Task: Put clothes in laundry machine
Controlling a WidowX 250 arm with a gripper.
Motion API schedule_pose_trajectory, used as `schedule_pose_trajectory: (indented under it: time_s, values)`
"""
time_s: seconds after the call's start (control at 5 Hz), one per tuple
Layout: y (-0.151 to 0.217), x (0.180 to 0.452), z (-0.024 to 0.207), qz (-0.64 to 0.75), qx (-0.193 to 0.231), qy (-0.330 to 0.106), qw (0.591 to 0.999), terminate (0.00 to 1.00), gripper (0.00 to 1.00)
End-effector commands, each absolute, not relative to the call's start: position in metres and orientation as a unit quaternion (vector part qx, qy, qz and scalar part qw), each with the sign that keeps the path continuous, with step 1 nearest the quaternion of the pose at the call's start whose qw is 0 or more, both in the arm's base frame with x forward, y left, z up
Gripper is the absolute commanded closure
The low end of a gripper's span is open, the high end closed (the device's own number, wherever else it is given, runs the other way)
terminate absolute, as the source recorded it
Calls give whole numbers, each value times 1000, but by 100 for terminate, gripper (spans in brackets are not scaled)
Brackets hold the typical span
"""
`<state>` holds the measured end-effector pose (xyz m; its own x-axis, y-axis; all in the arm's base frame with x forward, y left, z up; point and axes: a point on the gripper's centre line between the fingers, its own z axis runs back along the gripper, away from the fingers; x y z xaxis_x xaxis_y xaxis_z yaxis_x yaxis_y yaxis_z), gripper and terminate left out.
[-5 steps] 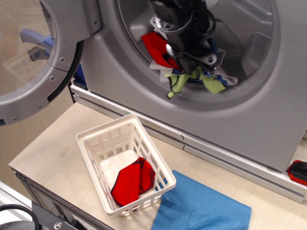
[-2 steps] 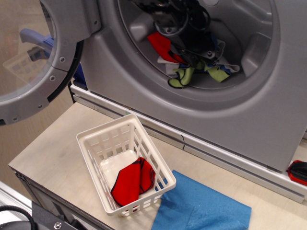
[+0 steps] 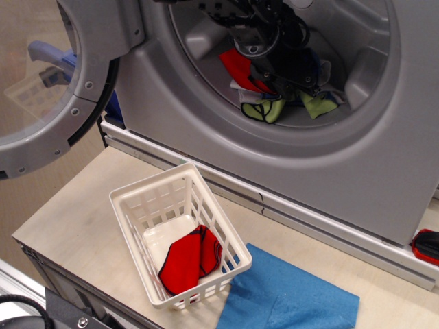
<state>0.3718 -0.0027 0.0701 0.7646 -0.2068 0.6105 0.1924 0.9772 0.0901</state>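
A heap of clothes (image 3: 274, 92) lies in the bottom of the washer's (image 3: 226, 130) drum, just inside the round mouth; a red piece (image 3: 240, 68) sits at the left of the heap, a lime green piece (image 3: 264, 110) hangs at the front edge, a second green scrap (image 3: 317, 104) lies to its right, and white and blue fabric shows between and behind them; the arm (image 3: 264, 31) reaches down into the drum from the top of the view, its dark body right over the heap; the pincer (image 3: 291, 79) is lost in black parts and cables against the clothes, and I cannot tell whether it is released or clenched, nor whether it touches any fabric; the washer's door (image 3: 51, 82) stands swung wide at the left, its clear window showing pale shapes behind it.

One more red garment (image 3: 188, 264) with dark trim lies in the near corner of the white slatted basket (image 3: 147, 199); the basket stands on the pale bench (image 3: 75, 219) in front of the washer; a flat blue cloth (image 3: 295, 298) lies on the bench just right of the basket, its corner touching the basket's base; a small red and black object (image 3: 426, 245) sits at the right edge.
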Motion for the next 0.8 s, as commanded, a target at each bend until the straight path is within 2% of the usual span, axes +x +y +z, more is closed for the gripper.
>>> schedule_pose_trajectory:
  time_s: [0.0, 0.6]
  values:
    - [2, 354, 111, -104, -17, -365, 925, 0, 0]
    - [-18, 310, 156, -127, -73, -344, 928, 0, 0]
